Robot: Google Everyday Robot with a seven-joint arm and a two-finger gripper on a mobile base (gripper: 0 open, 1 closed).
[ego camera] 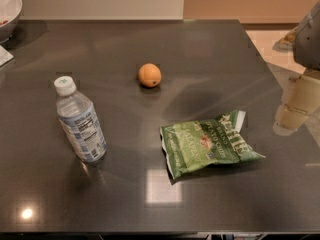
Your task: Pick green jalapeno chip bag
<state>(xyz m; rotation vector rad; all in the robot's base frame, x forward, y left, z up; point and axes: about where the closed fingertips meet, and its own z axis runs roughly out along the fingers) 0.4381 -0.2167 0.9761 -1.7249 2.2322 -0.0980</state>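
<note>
The green jalapeno chip bag (207, 143) lies flat on the dark table (210, 54), right of the middle, with white lettering and a white-edged end pointing to the upper right. My gripper (294, 111) is at the right edge of the view, a pale shape under a grey arm part (309, 36). It is to the right of the bag and a little beyond it, apart from the bag, and holds nothing that I can see.
A clear water bottle (79, 121) with a white cap stands upright at the left. An orange (150, 75) sits toward the back middle. A white bowl (7, 9) is at the far left corner. The table's right edge runs close to the arm.
</note>
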